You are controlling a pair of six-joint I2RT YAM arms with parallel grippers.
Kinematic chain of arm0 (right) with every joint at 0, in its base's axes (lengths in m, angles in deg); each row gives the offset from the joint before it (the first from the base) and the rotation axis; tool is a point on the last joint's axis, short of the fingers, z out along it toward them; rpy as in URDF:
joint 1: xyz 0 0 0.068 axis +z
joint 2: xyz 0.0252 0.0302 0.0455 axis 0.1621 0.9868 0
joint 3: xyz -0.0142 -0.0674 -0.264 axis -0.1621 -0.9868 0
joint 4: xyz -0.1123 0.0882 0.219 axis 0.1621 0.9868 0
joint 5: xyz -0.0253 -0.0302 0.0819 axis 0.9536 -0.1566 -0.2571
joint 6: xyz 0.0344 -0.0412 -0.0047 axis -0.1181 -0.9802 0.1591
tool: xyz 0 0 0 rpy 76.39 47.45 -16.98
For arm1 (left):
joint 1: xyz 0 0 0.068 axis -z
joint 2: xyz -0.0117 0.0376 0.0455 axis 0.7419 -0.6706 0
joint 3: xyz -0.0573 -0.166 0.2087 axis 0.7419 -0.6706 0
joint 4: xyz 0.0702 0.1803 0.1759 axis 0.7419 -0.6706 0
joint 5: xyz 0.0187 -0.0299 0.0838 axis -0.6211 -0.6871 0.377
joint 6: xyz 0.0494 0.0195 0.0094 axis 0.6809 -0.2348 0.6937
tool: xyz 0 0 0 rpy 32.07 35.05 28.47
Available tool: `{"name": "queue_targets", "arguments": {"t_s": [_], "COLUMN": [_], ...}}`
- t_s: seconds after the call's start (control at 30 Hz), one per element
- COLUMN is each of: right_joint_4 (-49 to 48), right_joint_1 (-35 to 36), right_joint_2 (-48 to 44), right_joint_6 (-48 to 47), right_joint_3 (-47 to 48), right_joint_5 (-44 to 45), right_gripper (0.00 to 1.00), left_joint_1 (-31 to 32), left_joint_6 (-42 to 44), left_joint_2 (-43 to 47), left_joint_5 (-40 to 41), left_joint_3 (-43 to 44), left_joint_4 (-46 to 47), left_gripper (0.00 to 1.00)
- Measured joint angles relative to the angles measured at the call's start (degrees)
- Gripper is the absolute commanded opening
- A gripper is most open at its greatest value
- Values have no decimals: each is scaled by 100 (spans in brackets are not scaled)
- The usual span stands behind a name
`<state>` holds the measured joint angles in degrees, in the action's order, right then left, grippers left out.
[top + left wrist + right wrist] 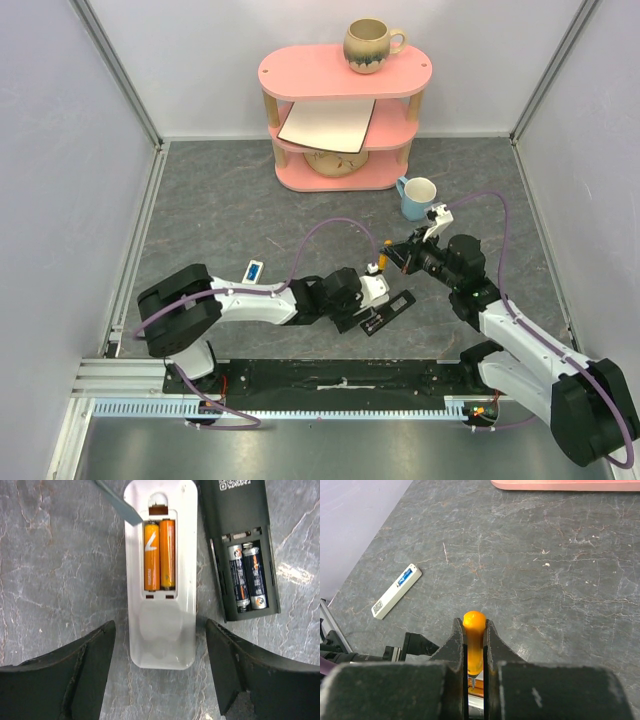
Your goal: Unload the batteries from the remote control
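Observation:
A white remote control (160, 630) lies back-up with its cover off, and two orange batteries (160, 555) sit side by side in its bay. My left gripper (160, 632) is open, one finger on each side of the remote's near end without touching it. Right of it lies a black remote (240, 510), also uncovered, holding two dark blue batteries (248, 577). My right gripper (474, 630) is shut on an orange-handled screwdriver (473, 622). The screwdriver's grey blade (117, 502) reaches the top left corner of the white remote's bay. From above, both grippers meet over the remotes (385, 305).
A slim white piece with a blue patch (254, 270) lies just behind the left forearm, also in the right wrist view (396, 591). A pink shelf (340, 75) with a mug (370, 45) on top stands at the back. A blue mug (418, 197) stands near the right arm.

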<state>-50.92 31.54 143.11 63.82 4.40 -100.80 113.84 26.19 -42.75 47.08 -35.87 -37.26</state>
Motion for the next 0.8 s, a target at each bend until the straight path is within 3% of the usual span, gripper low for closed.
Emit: {"name": "queue_targets", "arguments": {"t_s": [0.17, 0.27, 0.37, 0.8], "right_joint_4": [-114, -247, -348, -706], "right_joint_1": [-9, -11, -11, -11], "right_joint_2": [87, 262, 437, 719], "right_joint_6": [44, 101, 149, 186], "right_joint_3": [4, 4, 4, 46], "right_joint_5": [-31, -72, -94, -92], "right_gripper": [0, 0, 0, 0], "left_joint_1": [-2, -4, -4, -184], "left_joint_6": [-2, -4, -24, -280], "left_joint_2": [140, 140, 125, 490], "left_joint_5": [-22, -44, -63, 96], "left_joint_3": [-199, -208, -210, -599], "left_joint_4": [111, 133, 129, 153], "left_gripper": [74, 57, 48, 48]}}
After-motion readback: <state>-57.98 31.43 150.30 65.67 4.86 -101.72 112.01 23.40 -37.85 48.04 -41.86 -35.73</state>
